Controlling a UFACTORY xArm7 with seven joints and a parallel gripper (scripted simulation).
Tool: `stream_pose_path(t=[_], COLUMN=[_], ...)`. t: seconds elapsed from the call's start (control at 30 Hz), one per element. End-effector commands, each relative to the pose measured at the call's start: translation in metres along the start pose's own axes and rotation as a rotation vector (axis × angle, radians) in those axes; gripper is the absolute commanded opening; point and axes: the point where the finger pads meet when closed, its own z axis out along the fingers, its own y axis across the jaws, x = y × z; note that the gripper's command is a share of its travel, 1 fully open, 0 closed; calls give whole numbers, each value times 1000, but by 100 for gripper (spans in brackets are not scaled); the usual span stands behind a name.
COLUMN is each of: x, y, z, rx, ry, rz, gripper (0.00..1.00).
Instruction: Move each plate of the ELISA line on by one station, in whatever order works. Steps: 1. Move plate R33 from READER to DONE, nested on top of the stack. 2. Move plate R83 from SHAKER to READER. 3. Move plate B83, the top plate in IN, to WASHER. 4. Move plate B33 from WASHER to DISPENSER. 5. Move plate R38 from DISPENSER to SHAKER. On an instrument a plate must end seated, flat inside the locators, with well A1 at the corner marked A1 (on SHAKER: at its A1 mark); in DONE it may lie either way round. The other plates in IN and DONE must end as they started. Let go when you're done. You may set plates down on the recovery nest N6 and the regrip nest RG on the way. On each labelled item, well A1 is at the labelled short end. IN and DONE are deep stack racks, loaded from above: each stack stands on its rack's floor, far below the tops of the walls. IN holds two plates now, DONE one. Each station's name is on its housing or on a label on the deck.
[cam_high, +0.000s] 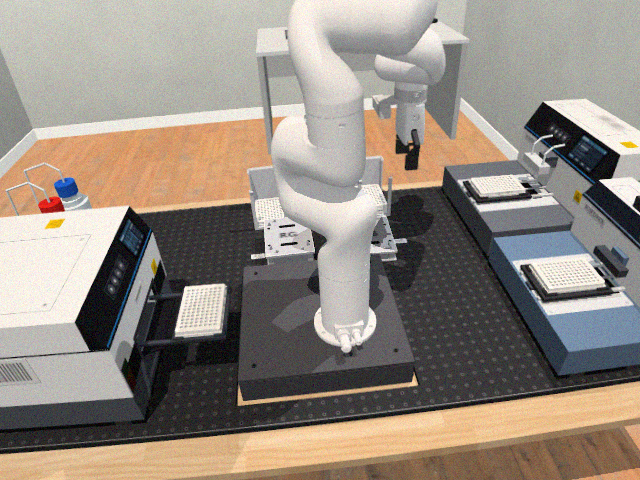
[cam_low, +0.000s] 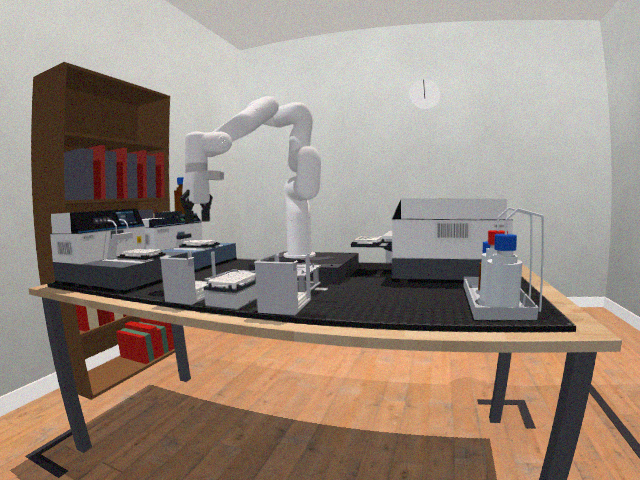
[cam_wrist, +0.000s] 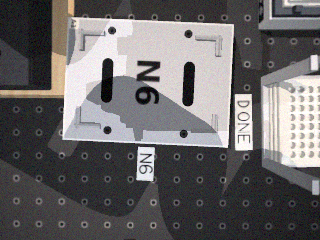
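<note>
My gripper is open and empty, high above the back right of the deck. Its fingers do not show in the wrist view. That view looks straight down on the empty nest N6, with the DONE rack beside it and a white plate on that rack's floor. A white plate lies on the tray of the big reader at the left. Two more plates sit on the right-hand instruments, one at the back and one at the front. Another plate sits on a low block between the two racks.
The arm's base stands mid-deck and hides part of both racks and the RG nest. Wash bottles stand at one far corner. A bookshelf and a grey side table stand beyond the deck.
</note>
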Motion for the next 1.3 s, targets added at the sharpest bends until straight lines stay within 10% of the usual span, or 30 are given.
stream_pose_path(t=[0.0, 1.27], x=[13, 118], y=[0, -28], z=[-2, -1], rx=[-4, -4], ry=[-3, -2], rz=[-1, -1], gripper=[100, 100])
